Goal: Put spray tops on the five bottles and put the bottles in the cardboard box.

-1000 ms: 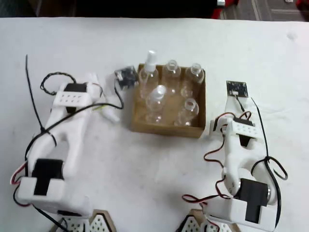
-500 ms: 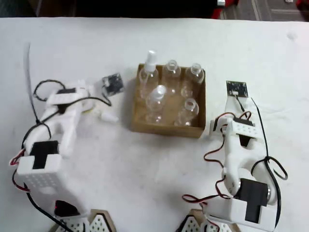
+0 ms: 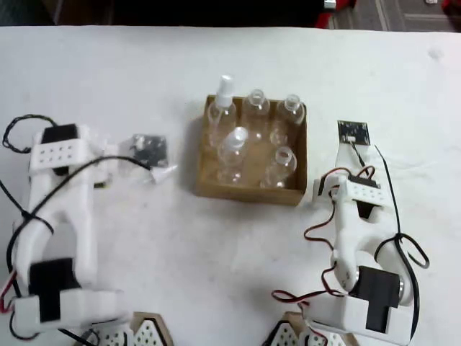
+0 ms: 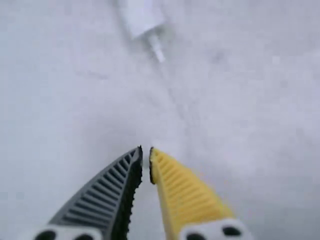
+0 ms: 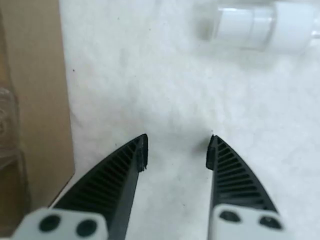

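Spread the left pincer (image 4: 145,156) first: pressed together for now, tips touching, pinching nothing, hanging low over the bare surface (image 4: 240,115). Aim past the tips at the spray top (image 4: 142,17), lying on its side a little ahead with its thin stem pointing back toward the pincer. Grip across the white body rather than the stem, which looks too slight to hold firmly. Then lift, turn stem-down, and lower straight into an open neck.

Leave the right pincer (image 5: 177,145) spread and empty, just beside the outer wall of the cardboard box (image 5: 40,100), with a second spray top (image 5: 260,22) lying on the surface ahead of it. Probably worth using to steady a bottle during capping.

Farther out, in the high view: five bottles standing inside the box, packed close. Capped so far, just the capped bottle (image 3: 222,108) in the far corner and the near one on the left arm's side; open at the neck, the other three bottles (image 3: 254,107). By that count, about two fifths done on tops.

In the way:
- neighbouring bottles, easy to knock while lowering a top
- box walls, crowding any sideways approach
- a black cable (image 3: 115,159) slung across the left arm and a red wire (image 3: 308,232) beside the right arm, both apt to snag
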Controlling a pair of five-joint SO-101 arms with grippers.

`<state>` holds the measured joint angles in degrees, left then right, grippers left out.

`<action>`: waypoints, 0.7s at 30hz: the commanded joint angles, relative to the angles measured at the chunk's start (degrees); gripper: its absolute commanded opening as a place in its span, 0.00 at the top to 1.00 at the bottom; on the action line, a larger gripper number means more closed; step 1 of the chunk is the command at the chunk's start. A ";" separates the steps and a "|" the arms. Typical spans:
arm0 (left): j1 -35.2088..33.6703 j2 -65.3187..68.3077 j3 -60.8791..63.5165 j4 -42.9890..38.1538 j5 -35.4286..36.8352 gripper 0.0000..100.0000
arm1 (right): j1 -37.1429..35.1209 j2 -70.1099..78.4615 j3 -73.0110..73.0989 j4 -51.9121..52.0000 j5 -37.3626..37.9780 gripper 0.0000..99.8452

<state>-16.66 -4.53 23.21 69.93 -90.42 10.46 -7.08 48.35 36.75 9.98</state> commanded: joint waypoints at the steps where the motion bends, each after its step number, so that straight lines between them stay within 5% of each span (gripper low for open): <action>1: 8.84 -7.96 -0.18 -1.85 20.48 0.91 | -0.48 -0.22 -2.46 -0.92 0.62 0.83; 4: 14.11 -7.25 -0.09 -4.31 30.86 0.83 | -0.48 -0.22 -2.37 -0.92 0.62 0.83; 21: 16.40 18.24 -13.80 -7.30 46.33 0.81 | -0.40 -0.22 -2.37 -0.92 0.62 0.83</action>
<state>-0.22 11.47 15.65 63.43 -47.43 10.46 -7.08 48.35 36.75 9.98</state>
